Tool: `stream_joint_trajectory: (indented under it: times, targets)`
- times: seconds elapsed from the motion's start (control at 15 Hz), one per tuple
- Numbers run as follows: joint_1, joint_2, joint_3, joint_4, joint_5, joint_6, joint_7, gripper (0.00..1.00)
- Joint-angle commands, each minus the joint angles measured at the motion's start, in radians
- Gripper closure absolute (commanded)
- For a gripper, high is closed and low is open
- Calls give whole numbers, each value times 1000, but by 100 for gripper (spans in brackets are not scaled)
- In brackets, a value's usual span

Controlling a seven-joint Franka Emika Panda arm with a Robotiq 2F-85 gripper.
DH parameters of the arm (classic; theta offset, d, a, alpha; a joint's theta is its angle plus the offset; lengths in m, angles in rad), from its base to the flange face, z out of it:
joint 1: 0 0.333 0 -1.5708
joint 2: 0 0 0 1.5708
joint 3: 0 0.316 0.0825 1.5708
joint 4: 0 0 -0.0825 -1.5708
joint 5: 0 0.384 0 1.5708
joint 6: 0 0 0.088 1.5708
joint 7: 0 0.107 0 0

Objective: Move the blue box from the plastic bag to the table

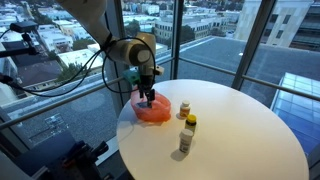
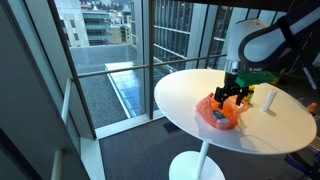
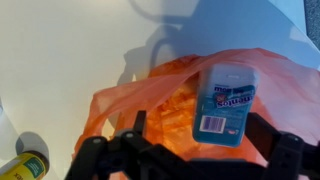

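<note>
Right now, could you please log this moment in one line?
claw: open, over orange bag | blue box: in bag, not gripped

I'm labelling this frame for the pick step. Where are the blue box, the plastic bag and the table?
blue box [image 3: 228, 103]: wrist view, middle of its printed face.
plastic bag [image 3: 120, 105]: wrist view, orange film left of the box.
table [image 1: 250, 130]: an exterior view, bare white top.

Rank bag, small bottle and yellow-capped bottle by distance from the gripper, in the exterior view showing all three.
1. The bag, directly under the gripper.
2. The small bottle, mid-table beside the bag.
3. The yellow-capped bottle, farther out, toward the camera.
</note>
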Motion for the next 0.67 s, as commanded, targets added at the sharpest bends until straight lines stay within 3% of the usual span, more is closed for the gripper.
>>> stream_joint_trajectory:
  times: [0.0,0.6]
  targets:
    - [37,59,-19,50,-8,24,15,0]
    - [110,137,-55,54,-4,142,93,0]
